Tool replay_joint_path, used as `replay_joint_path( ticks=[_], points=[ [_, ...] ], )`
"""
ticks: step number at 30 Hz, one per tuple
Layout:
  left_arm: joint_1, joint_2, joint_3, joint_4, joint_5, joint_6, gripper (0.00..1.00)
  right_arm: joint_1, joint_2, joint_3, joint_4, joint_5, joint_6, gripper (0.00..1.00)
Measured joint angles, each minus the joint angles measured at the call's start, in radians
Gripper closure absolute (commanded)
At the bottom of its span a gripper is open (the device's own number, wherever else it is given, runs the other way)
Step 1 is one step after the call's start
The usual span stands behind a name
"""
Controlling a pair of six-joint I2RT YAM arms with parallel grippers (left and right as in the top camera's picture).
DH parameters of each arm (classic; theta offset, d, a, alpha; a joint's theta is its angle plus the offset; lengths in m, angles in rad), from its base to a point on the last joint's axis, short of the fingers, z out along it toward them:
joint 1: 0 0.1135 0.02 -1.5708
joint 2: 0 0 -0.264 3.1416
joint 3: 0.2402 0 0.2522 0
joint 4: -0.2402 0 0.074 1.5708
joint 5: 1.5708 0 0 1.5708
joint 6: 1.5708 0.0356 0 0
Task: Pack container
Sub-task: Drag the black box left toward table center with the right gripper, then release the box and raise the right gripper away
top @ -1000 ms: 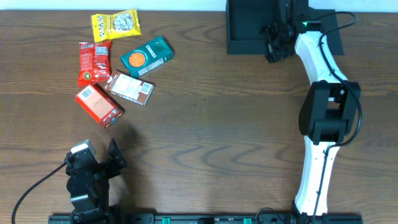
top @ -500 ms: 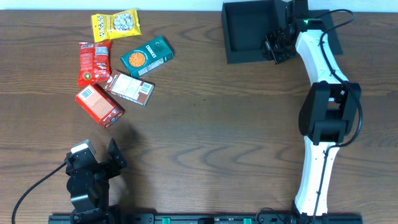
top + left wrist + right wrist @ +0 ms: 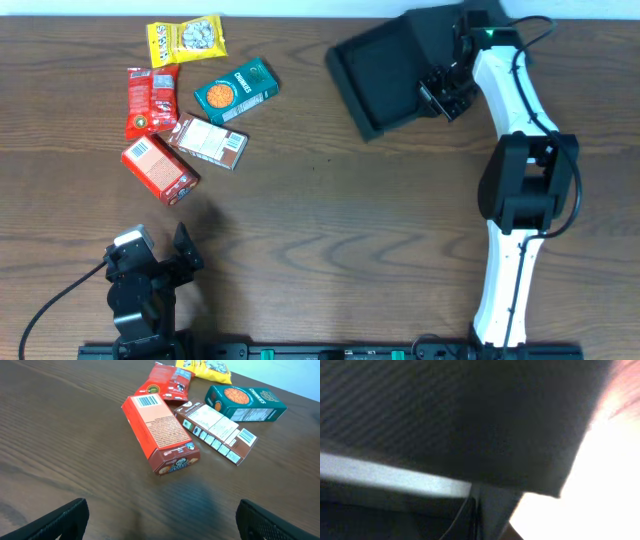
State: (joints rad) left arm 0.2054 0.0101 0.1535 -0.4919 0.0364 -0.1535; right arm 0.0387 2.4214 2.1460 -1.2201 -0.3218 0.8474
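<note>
The container [image 3: 388, 68], a dark square box, sits tilted at the back right of the table with its inside facing up. My right gripper [image 3: 446, 94] is shut on the container's right wall. In the right wrist view a dark surface of the container [image 3: 445, 420] fills the frame and the jaws cannot be made out. My left gripper [image 3: 160, 252] rests at the front left, open and holding nothing. Its fingertips [image 3: 65, 517] show at the bottom corners of the left wrist view, well short of the snack packs.
Snack packs lie at the back left: a yellow bag [image 3: 186, 40], a red pouch [image 3: 150, 98], a teal carton [image 3: 236, 90], a brown box [image 3: 210, 142] and a red box [image 3: 160, 170]. The red box [image 3: 161, 435] lies nearest my left gripper.
The right gripper has shut on the container's wall and dragged it off the back edge, swinging it to a tilt and leftward. The left arm has not moved.
</note>
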Motion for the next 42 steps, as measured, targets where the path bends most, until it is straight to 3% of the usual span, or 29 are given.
replay_joint_path(
  ticks=[7, 15, 25, 36, 37, 38, 42],
  points=[
    [0.000, 0.000, 0.000, 0.000, 0.000, 0.000, 0.05, 0.104, 0.016, 0.063, -0.150, 0.068, -0.209, 0.99],
    [0.000, 0.000, 0.000, 0.000, 0.000, 0.000, 0.05, 0.214, 0.019, 0.111, -0.298, 0.234, -0.300, 0.99],
    [0.000, 0.000, 0.000, 0.000, 0.000, 0.000, 0.05, 0.257, 0.019, 0.113, -0.308, 0.412, -0.351, 0.99],
    [0.000, 0.000, 0.000, 0.000, 0.000, 0.000, 0.05, 0.258, 0.019, 0.116, -0.301, 0.455, -0.473, 0.99],
    [0.000, 0.000, 0.000, 0.000, 0.000, 0.000, 0.05, 0.258, 0.019, 0.116, -0.301, 0.456, -0.478, 0.97],
    [0.000, 0.000, 0.000, 0.000, 0.000, 0.000, 0.05, 0.258, 0.019, 0.116, -0.301, 0.457, -0.482, 0.89],
    [0.000, 0.000, 0.000, 0.000, 0.000, 0.000, 0.05, 0.257, 0.019, 0.116, -0.301, 0.480, -0.502, 0.40]
  ],
)
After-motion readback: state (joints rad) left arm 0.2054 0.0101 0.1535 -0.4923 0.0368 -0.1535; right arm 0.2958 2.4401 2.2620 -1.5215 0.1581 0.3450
